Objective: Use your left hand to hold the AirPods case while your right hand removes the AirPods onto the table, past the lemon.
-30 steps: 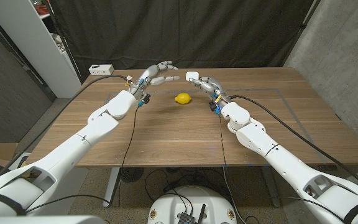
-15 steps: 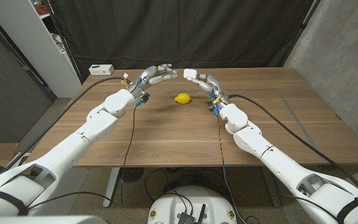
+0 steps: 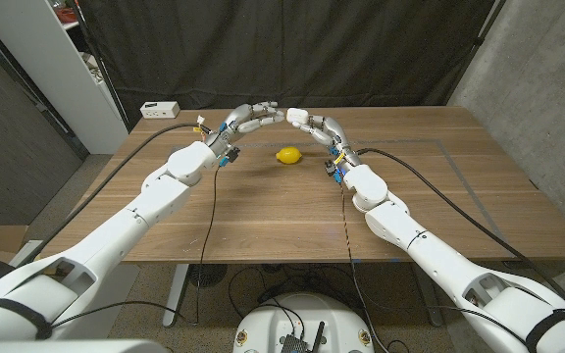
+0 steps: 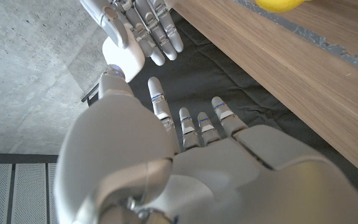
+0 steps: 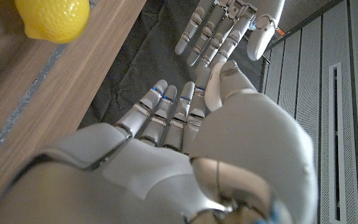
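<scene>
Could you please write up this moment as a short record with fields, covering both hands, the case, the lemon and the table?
left hand: raised past the lemon, fingers stretched toward the other hand, holding nothing
right hand: raised opposite it, holding the AirPods case
AirPods case: white, at the right hand's fingers; open or closed cannot be told
gap between hands: small; contact cannot be told
lemon: yellow, on the table, nearer the robot than both hands
table: wooden
white box: at the far left corner

Both arms outstretched; left hand and right hand raised, fingertips nearly touching
</scene>
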`<state>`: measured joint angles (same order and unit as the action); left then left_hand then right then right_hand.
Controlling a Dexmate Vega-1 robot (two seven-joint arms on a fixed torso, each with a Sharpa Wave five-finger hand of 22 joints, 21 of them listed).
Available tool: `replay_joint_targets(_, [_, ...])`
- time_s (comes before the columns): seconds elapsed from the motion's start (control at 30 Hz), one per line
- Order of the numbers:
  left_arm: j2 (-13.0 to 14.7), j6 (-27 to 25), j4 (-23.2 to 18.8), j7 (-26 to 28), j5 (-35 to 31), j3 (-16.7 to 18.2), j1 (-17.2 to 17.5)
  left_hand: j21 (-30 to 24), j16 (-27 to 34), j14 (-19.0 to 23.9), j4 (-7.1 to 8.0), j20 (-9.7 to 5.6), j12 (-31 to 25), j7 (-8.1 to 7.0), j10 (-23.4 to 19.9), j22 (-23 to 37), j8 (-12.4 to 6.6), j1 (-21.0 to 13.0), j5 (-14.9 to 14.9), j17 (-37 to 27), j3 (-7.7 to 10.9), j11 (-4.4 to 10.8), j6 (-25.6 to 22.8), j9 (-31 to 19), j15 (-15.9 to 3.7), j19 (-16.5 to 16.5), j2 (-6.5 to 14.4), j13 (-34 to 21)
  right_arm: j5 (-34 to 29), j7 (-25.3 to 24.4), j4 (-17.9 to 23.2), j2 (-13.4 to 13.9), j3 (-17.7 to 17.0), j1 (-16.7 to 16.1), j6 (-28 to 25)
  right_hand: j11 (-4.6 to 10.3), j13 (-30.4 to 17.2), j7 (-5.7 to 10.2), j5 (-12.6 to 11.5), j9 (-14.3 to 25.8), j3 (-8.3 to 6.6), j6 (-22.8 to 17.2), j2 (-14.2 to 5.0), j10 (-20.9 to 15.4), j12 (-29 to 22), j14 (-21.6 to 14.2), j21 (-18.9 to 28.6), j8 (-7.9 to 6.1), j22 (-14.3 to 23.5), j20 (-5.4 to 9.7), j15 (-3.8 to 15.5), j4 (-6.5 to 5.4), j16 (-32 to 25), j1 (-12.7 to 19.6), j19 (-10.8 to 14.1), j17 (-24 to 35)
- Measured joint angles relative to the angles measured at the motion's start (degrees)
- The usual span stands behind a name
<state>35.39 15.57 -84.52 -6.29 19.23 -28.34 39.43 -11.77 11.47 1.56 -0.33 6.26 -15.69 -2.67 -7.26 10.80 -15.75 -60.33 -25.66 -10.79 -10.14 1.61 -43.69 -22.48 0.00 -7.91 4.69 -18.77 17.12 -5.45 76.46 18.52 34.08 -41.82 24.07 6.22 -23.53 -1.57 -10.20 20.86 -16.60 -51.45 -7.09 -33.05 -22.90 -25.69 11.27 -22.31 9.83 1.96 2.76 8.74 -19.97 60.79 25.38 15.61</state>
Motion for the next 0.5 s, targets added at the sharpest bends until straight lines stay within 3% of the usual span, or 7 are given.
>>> replay_joint_targets(0.2, [0.0, 0.7, 0.0, 0.0, -0.3, -0.2, 0.0, -0.3, 0.0, 0.3, -0.1, 0.0, 0.0, -0.73, 0.0, 0.0, 0.0, -0.7, 0.0, 0.0, -0.1, 0.47, -0.1, 0.2, -0.31, 0.0, 0.0, 0.0, -0.5, 0.0, -0.4, -0.1, 0.1, 0.2, 0.4, 0.07, 0.0, 0.13, 0.0, 0.0, 0.04, -0.1, 0.0, -0.1, 0.0, 0.0, 0.0, 0.03, 0.0, 0.0, 0.0, 0.01, 0.0, 0.0, 0.0, 0.1])
replay_joint_targets(0.5, [0.0, 0.9, -0.2, 1.1, -2.5, -0.9, -0.4, -0.3, 0.0, 0.3, -0.39, -0.22, 0.0, -1.45, 0.0, 0.0, 1.49, -1.4, -0.2, 0.0, -0.39, 0.46, 1.6, 0.4, -0.31, -0.2, 0.2, 0.0, -1.0, 0.4, -0.6, -0.1, 0.2, 0.5, 0.8, 0.28, -0.3, 0.27, 0.0, 0.0, 0.64, -0.3, 0.07, -0.3, 0.0, 0.0, 0.0, 0.14, 0.1, -0.01, 0.01, -0.28, -0.4, 0.1, 0.0, 0.2])
